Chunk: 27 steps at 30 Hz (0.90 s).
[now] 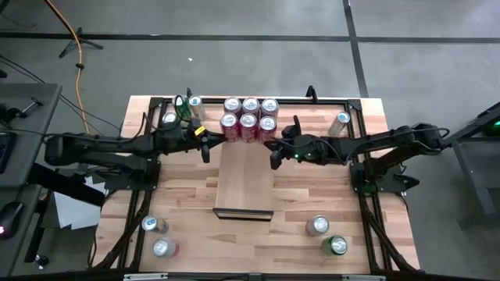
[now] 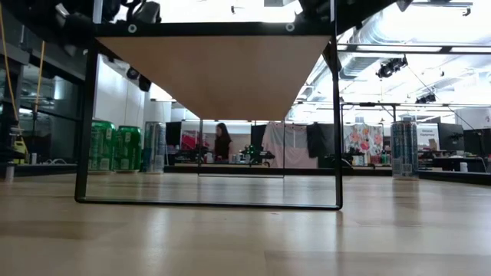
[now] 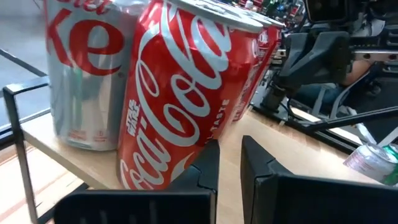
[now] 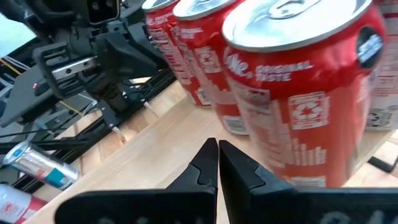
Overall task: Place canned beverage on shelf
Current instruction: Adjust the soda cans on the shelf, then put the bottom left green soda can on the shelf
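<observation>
The left gripper (image 1: 205, 146) hangs just left of the six cans (image 1: 249, 119) on the shelf's (image 1: 244, 181) far end, its fingers (image 3: 205, 167) a narrow gap apart and empty. The right gripper (image 1: 275, 154), just right of them, is pinched closed on nothing. Loose cans (image 1: 329, 236) dot the table's (image 1: 187, 195) corners. A person (image 2: 222, 142) stands in the bright room beyond. Both arms reach inward, low and level.

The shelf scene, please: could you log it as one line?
shelf: six cans at far end | left end effector: beside cans, empty | right end effector: shut, empty
</observation>
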{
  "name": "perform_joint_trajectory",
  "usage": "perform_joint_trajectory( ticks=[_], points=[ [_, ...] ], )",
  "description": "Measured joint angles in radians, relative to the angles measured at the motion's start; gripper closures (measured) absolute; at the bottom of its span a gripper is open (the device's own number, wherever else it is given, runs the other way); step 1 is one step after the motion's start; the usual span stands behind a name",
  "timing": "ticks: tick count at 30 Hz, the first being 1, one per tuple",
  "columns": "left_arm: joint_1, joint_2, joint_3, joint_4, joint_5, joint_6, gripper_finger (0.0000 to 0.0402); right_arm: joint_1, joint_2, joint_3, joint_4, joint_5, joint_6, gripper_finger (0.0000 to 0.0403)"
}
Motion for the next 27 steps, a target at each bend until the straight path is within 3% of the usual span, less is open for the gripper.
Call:
perform_joint_trajectory(
  ticks=[10,17,22,27],
  points=[
    [0.002,0.054,0.0,0.018,0.039,-0.021,0.0401,-0.017,0.0,0.0,0.002,0.018,-0.002,0.0403],
    [-0.053,-0.111,0.0,0.011,0.198,-0.048,0.0401,0.052,-0.007,0.0,0.048,-0.125,-0.027,0.0403],
    [-0.177,-0.259,0.018,0.012,0.136,-0.032,0.0401,0.153,-0.01,0.0,0.212,-0.114,-0.059,0.0403],
    [-0.313,-0.309,0.058,0.015,0.022,0.041,0.0401,0.214,-0.01,0.0,0.377,-0.113,-0.149,0.0403]
  ],
)
